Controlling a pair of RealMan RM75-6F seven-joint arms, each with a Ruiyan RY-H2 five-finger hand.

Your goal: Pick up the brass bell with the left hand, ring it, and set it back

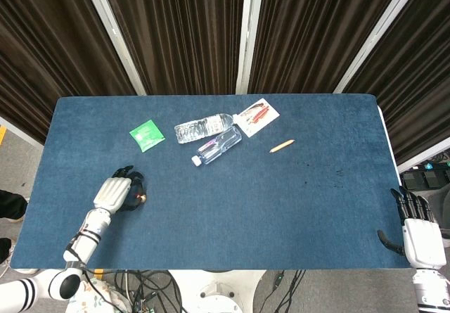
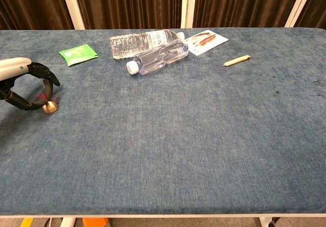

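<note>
Even, fairly bright overhead light fills both views, and shadows on the blue felt-covered table (image 1: 281, 200) are faint and short. Small highlights glint on the two clear plastic bottles (image 2: 147, 48) at the far centre. Both views are sharp, with no motion blur. The dark pleated curtains (image 1: 176, 32) behind stay dim.
</note>
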